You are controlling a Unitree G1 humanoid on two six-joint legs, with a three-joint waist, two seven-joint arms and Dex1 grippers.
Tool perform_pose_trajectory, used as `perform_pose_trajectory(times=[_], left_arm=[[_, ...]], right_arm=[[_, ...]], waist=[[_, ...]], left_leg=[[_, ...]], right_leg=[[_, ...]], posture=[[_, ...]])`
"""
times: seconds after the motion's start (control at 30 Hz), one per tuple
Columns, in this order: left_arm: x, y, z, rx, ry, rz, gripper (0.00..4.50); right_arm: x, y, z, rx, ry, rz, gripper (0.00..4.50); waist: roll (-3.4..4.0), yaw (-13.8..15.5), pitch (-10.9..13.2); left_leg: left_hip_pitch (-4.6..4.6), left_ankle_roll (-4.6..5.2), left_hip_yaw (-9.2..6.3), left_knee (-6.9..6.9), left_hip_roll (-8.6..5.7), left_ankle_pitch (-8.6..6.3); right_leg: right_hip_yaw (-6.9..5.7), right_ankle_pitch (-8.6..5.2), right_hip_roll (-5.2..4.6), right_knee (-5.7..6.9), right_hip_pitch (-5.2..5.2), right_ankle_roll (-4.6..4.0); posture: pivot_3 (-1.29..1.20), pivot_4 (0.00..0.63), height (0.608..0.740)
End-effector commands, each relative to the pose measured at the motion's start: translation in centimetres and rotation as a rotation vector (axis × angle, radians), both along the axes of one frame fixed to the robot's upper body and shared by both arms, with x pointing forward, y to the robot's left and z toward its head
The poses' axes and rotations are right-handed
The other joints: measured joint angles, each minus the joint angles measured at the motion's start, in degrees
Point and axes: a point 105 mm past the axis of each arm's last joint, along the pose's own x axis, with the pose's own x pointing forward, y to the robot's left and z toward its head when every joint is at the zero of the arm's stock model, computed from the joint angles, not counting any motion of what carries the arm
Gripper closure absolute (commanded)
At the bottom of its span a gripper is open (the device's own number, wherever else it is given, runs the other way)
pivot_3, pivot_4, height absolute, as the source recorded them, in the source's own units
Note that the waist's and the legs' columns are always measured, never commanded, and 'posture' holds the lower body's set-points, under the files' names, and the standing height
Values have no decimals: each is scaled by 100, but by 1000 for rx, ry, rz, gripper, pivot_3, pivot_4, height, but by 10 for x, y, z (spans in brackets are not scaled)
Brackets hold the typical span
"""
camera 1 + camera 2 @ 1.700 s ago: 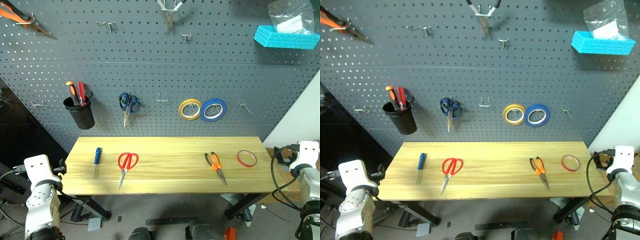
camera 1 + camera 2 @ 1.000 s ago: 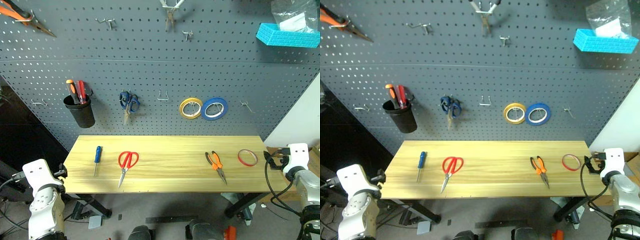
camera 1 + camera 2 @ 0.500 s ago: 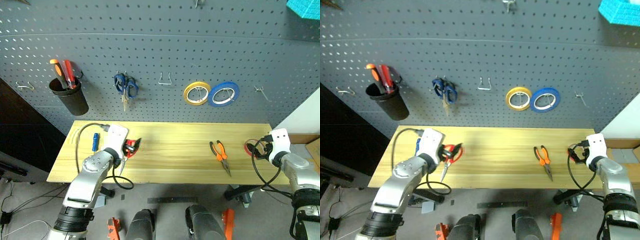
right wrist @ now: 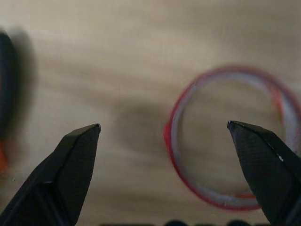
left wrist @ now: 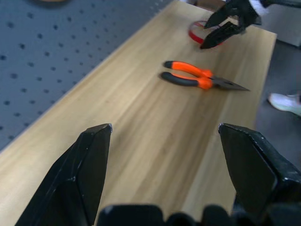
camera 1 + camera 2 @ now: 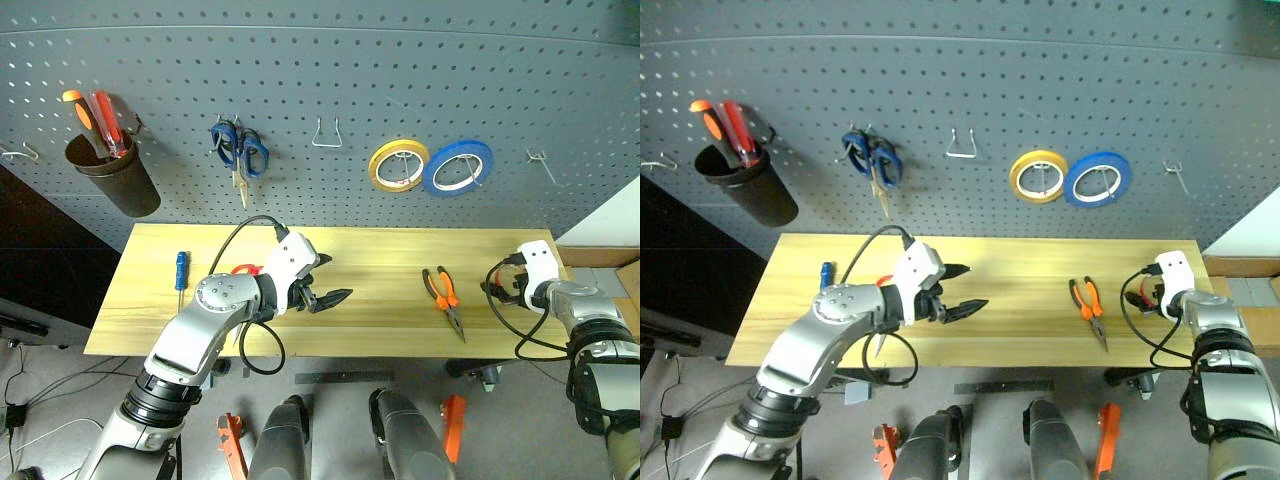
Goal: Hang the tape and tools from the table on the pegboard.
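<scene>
Your left end effector (image 6: 325,280) hangs over the middle of the desk (image 6: 380,335) with its fingers spread apart and nothing between them. It sits just beside the red-handled scissors (image 6: 243,269), which the arm partly hides. Your right end effector (image 5: 225,22) is also spread wide, poised over the red tape ring (image 4: 235,136) at the desk's right end. The orange-and-black pliers (image 6: 444,297) lie between the two arms, and the blue-handled screwdriver (image 6: 181,270) lies near the left end.

Red tape (image 4: 225,141), orange-and-black pliers (image 6: 441,295), light-wood table (image 6: 380,250), dark grey hole-dotted pegboard (image 6: 330,80).
</scene>
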Motion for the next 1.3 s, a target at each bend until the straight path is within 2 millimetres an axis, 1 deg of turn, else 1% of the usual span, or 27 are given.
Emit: perform_pose_trajectory(times=[0.03,0.27,0.37,0.4,0.53,0.67,0.77,0.8,0.87,0.9,0.97,1.07,1.13,1.23,1.3], left_arm=[[-4,-3,10,0,-40,-39,600],[-9,-7,14,-17,-43,-74,600],[-11,-11,17,-36,-46,-98,600],[-13,-13,19,-49,-47,-108,600],[-18,-23,28,-103,-50,-162,600],[-20,-32,33,-110,-59,-207,600],[-20,-39,39,-121,-75,-231,600],[-19,-40,42,-125,-83,-238,600],[-18,-45,47,-137,-101,-252,600],[-17,-47,50,-144,-109,-258,600],[-16,-51,56,-163,-121,-268,600],[-15,-57,58,-177,-117,-291,600],[-13,-62,58,-177,-123,-313,600],[-10,-66,62,-187,-134,-327,600],[-9,-70,65,-195,-142,-339,600]], right_arm=[[-2,-13,8,-57,19,5,875],[-10,-15,-1,-112,97,44,3294],[-13,-15,-7,-164,117,78,4332],[-14,-15,-10,-187,123,95,4440],[-15,-16,-13,-227,98,118,4440],[-18,-22,-8,-209,38,100,4440],[-19,-30,8,-212,-42,90,4440],[-20,-32,17,-221,-78,88,4440],[-26,-33,39,-259,-174,87,4440],[-31,-30,54,-275,-241,83,4440],[-43,-13,84,-290,-408,72,4440],[-63,15,108,-310,-575,49,4440],[-72,38,126,-336,-695,33,4440],[-77,57,148,-354,-806,22,4440],[-69,59,168,-355,-874,3,4440]], waist=[[-1,2,2],[-1,2,3],[-1,2,3],[-2,1,3],[-7,0,0],[-10,0,-2],[-7,26,0],[-4,29,1],[2,30,2],[6,27,3],[8,7,4],[12,-77,6],[12,-106,6],[21,-124,11],[19,-147,12]], left_leg=[[-4,0,-1,0,-1,0],[-6,0,-9,2,-1,0],[-6,-1,-9,6,-2,0],[-6,-1,-9,6,-2,0],[-6,-1,-10,9,-1,0],[-5,-2,-10,14,-2,1],[-8,-2,-12,13,-4,1],[-9,-2,-12,13,-4,1],[-19,-2,-11,13,-6,1],[-24,-2,-11,15,-6,1],[-31,-3,-15,13,-5,1],[-32,-5,-17,13,3,0],[-31,-6,-17,12,5,1],[-31,-9,-8,14,3,3],[-34,-7,0,21,-1,5]], right_leg=[[-2,0,-1,-1,-2,0],[-10,0,-2,2,-4,1],[-9,1,-2,3,-3,3],[-9,1,-2,3,-3,3],[-11,2,-2,4,-2,4],[-10,4,-2,5,1,9],[-12,0,-3,4,1,17],[-12,-2,-3,3,0,20],[-10,-3,-6,2,-7,21],[-11,-4,-7,3,-11,25],[-12,-12,-7,6,-19,38],[-10,-16,1,14,-27,45],[-10,-17,4,20,-29,45],[1,-14,7,22,-37,50],[11,-6,4,19,-40,62]], posture=[[-43,332,740],[-35,322,740],[-40,318,740],[-42,316,740],[-59,309,740],[-84,307,740],[-98,309,740],[-105,310,740],[-118,312,740],[-118,312,740],[-145,319,740],[-173,327,740],[-190,330,740],[-197,331,740],[-198,330,740]])
